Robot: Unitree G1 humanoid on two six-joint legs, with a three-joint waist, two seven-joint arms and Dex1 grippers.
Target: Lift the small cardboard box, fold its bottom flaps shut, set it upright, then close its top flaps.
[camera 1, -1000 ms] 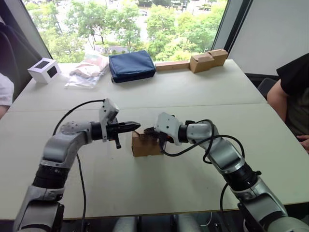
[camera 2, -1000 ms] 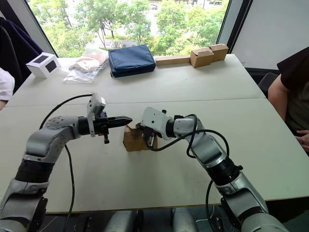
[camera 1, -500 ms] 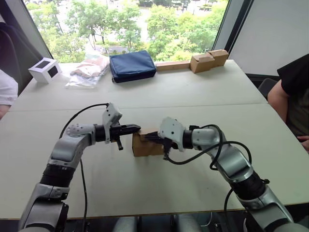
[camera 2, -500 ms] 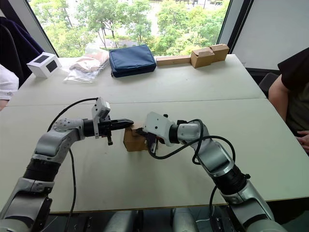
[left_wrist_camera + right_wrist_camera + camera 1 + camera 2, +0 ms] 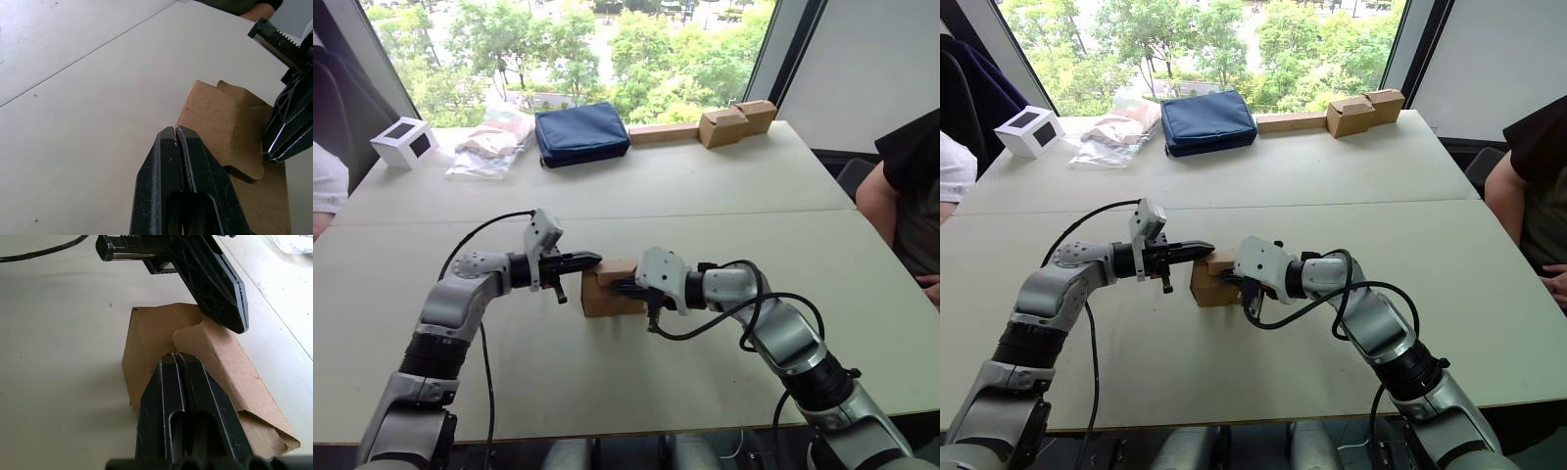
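The small cardboard box (image 5: pixel 603 298) stands on the table (image 5: pixel 705 186) between my two arms, plain brown. Its top flaps (image 5: pixel 195 340) lie folded over the opening, and their notched tab edges show in both wrist views. My left gripper (image 5: pixel 594 259) is shut with nothing held; its tips rest at the box's upper left edge (image 5: pixel 195 105). From the other side, my right gripper (image 5: pixel 619 286) is shut and empty too, with its tips pressed on the curved flap (image 5: pixel 161 333) on top. The box's bottom is hidden.
At the table's far side lie a navy pouch (image 5: pixel 580 133), a plastic bag (image 5: pixel 494 142), a white box with a black panel (image 5: pixel 403 142) and tan boxes on a cardboard strip (image 5: pixel 734 122). A person (image 5: pixel 911 186) sits at the right, and a white sleeve (image 5: pixel 323 186) shows at the left.
Both grippers have shifted slightly on the box top. The right wrist has dropped a little lower. The box has stayed in place.
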